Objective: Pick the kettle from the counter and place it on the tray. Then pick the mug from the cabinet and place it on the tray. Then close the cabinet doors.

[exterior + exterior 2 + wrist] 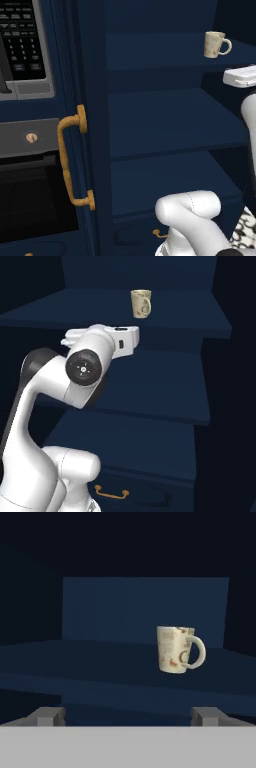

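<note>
Door (82,150), leftmost in the left base view, stands swung out with its brass handle (70,159) facing left, toward the oven, so the cabinet (165,125) shelves lie exposed for a reach inside. Right of it, the mug (216,44) sits upright on an upper shelf, toward the far right, its loop handle turned to the right. Gripper (129,714) is raised to that shelf's height and aimed straight in; its two fingertips (47,716) stand spread wide with nothing between them, well short of the mug. In the hand view the mug (176,649) lies right of centre, so I judge the hand needs to shift right before closing. A drawer pull (111,492) shows below the shelves.
</note>
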You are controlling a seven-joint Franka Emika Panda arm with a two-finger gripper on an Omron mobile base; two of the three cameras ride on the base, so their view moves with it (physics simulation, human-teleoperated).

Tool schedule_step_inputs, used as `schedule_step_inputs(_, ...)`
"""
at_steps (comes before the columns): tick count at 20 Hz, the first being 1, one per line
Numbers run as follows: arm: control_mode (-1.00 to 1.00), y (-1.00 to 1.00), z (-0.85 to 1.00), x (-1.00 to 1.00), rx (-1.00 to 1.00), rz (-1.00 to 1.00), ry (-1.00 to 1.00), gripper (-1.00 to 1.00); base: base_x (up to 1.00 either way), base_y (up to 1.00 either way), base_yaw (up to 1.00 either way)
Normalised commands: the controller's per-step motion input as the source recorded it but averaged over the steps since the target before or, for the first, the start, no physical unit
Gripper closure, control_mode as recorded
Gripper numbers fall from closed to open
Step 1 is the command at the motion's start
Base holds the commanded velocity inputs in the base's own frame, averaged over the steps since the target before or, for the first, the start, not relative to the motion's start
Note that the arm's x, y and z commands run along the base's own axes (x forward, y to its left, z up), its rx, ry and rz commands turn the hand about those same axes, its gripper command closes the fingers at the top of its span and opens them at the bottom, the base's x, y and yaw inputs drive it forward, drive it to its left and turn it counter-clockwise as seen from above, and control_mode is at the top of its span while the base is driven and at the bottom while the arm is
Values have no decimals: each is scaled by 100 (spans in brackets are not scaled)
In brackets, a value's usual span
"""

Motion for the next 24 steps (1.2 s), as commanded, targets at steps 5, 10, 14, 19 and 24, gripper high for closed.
schedule_step_inputs(5,-100,-33,15,-1,0,0,-4,-100,0,0,0)
schedule_step_inputs(10,-100,-5,10,6,0,-1,0,-100,0,0,0)
schedule_step_inputs(14,-100,-4,0,2,0,0,0,-100,0,0,0)
schedule_step_inputs(19,-100,-9,4,4,0,0,0,-100,0,0,0)
schedule_step_inputs(24,-100,-16,6,1,0,0,-2,-100,0,0,0)
